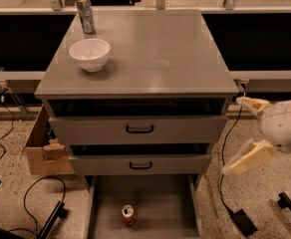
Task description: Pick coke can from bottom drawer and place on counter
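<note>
Red coke can upright on floor of pulled-out bottom drawer, reachable from above; gripper right of drawer, higher, spread wide, empty, likely pre-grasp.

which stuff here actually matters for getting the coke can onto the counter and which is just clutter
For the job: coke can, upright in the bottom drawer; counter; gripper, open, right of the cabinet.
Just lying about: white bowl and silver can on the counter; cardboard box on the floor, left.
</note>
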